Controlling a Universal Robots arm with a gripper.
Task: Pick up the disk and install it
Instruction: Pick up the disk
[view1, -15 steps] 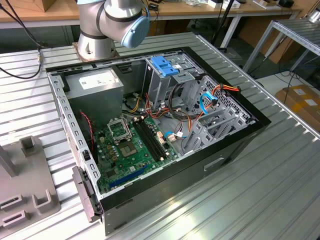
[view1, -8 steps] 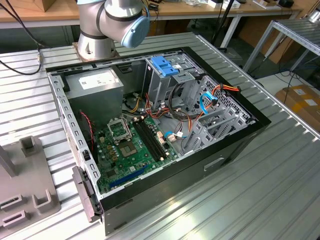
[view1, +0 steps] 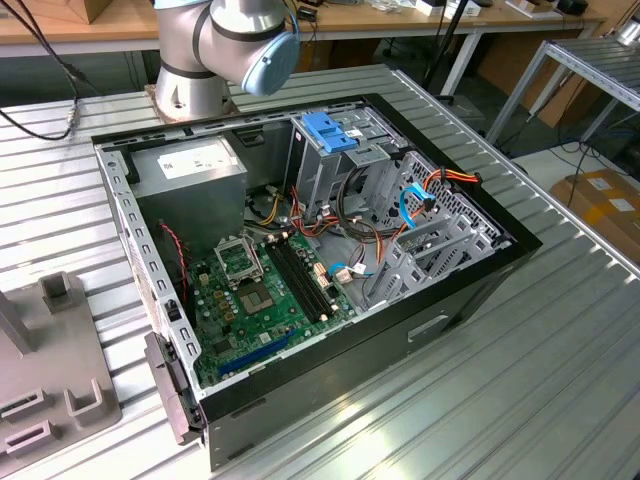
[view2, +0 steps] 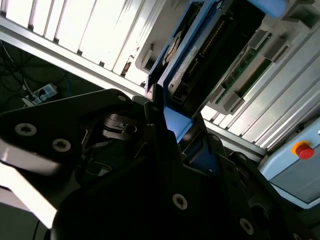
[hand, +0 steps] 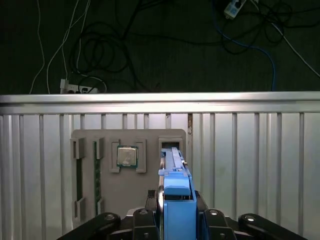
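Observation:
The disk is seen edge-on in the first wrist view, a thin metal slab in a blue plastic carrier frame. My gripper is shut on it, black fingers pressing both flat sides. In the second wrist view the disk reaches away from the gripper, its blue frame and dark underside showing. It hangs in the air above the grey parts holder on the slatted table. The open computer case lies in the exterior view, with the arm's base behind it.
The holder carries a processor chip and a memory stick. Inside the case are a drive cage with a blue latch, a grey power-supply box, a green motherboard and loose cables. A red stop button sits nearby.

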